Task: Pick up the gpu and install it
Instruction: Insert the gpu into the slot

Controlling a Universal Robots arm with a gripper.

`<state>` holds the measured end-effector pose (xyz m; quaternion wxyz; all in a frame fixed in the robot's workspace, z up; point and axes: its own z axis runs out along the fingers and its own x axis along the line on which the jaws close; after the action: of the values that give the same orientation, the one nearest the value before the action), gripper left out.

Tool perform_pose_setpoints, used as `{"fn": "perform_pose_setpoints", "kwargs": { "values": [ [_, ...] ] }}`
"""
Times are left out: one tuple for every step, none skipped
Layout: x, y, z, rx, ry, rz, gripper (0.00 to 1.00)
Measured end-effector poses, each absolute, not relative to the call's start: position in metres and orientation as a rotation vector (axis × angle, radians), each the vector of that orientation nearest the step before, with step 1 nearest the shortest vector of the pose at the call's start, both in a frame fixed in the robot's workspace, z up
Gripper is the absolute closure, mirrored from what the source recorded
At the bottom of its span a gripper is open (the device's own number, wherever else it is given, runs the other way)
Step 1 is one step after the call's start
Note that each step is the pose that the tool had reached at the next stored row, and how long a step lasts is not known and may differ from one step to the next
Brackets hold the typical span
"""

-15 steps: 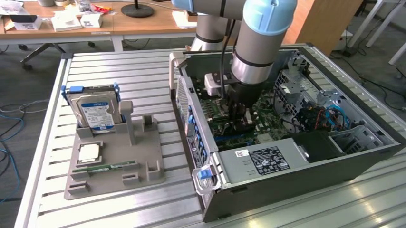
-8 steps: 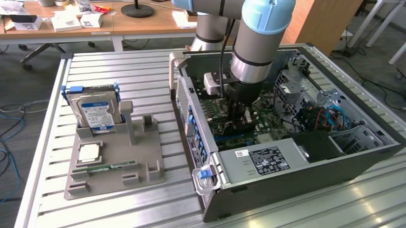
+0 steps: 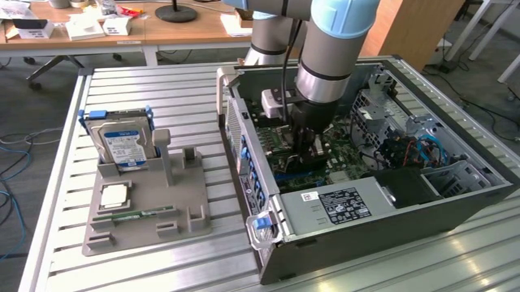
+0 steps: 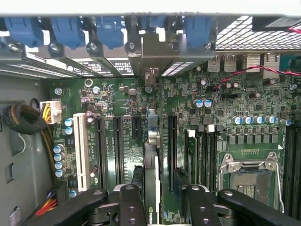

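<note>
The gpu is seen edge-on in the wrist view: a thin, upright card, its pale narrow edge running away from the camera between the long dark expansion slots of the motherboard. At its far end a silvery metal bracket rises against the case's rear wall, among the blue slot clips. A small green logo shows on the card close to the camera. Whether the card is fully seated in its slot cannot be told.

The gripper straddles the card, with one dark finger on each side of it. The fingers are open around the gpu and do not grip it.

In the exterior view, the arm reaches straight down into the open computer case, which lies on its side on the slatted metal bench. The gripper is low over the green board, and the card is hard to make out behind it. The empty processor socket sits just beside the slots, and the grey power supply fills the case's near end.

On the exterior view's left, well apart from the case, a grey fixture tray stands on the bench. It holds a hard drive with a blue-white label, upright, and a narrow green memory stick lying flat.
</note>
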<state>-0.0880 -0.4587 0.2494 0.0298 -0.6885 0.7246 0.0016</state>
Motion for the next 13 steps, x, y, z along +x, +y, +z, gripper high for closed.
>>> {"fn": "perform_pose_setpoints", "kwargs": {
  "values": [
    [-0.0880, -0.4588, 0.2502, -2.123, 2.234, 0.005, 0.60],
    [-0.0880, -0.4589, 0.2505, -2.123, 2.234, 0.005, 0.60],
    [-0.0880, -0.4592, 0.2506, -2.123, 2.234, 0.005, 0.60],
    [-0.0880, -0.4598, 0.2507, -2.123, 2.234, 0.005, 0.60],
    [-0.0880, -0.4608, 0.2508, -2.123, 2.234, 0.004, 0.60],
    [-0.0880, -0.4621, 0.2508, -2.123, 2.234, 0.004, 0.60],
    [-0.0880, -0.4633, 0.2509, -2.123, 2.234, 0.004, 0.60],
    [-0.0881, -0.4636, 0.2509, -2.123, 2.234, 0.004, 0.60],
    [-0.0880, -0.4641, 0.2509, -2.123, 2.234, 0.004, 0.60],
    [-0.0880, -0.4646, 0.2509, -2.123, 2.234, 0.004, 0.60],
    [-0.0880, -0.4649, 0.2509, -2.123, 2.234, 0.004, 0.60],
    [-0.0880, -0.4653, 0.2510, -2.123, 2.234, 0.004, 0.60],
    [-0.0880, -0.4659, 0.2511, -2.123, 2.234, 0.004, 0.60]
  ]
}}
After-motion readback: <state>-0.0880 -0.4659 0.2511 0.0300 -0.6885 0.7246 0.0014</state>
